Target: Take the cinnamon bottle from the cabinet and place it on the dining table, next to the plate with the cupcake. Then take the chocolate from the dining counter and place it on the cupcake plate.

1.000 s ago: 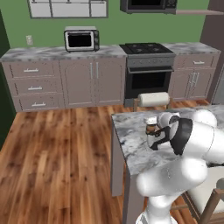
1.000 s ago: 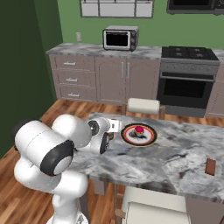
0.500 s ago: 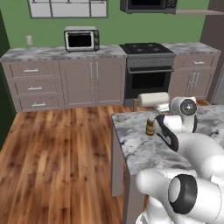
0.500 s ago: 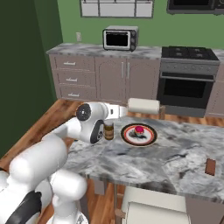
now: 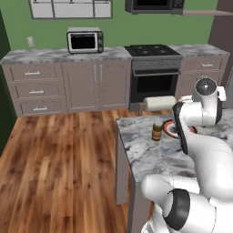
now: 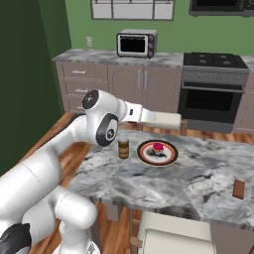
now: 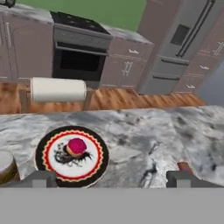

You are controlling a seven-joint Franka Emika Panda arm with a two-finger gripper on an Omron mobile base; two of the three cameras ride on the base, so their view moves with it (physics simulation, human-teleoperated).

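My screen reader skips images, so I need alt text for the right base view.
A brown cinnamon bottle stands on the marble dining table just left of the cupcake plate. The white arm reaches over them; a chocolate lies near the table's right edge.

This is a home kitchen, rendered in simulation: green walls, a wood plank floor (image 5: 59, 154), and a run of taupe drawer and door units (image 5: 68, 86) with silver handles under a marble worktop (image 5: 63, 54). A toaster oven (image 5: 84, 40) sits on that worktop, a black built-in oven with hob (image 5: 154, 73) stands beside it, and a tall steel fridge (image 7: 183, 48) shows in the hand view. In front stands a marble-topped dining table (image 6: 173, 183) with chairs drawn up, bearing a cupcake on a plate (image 6: 158, 152).
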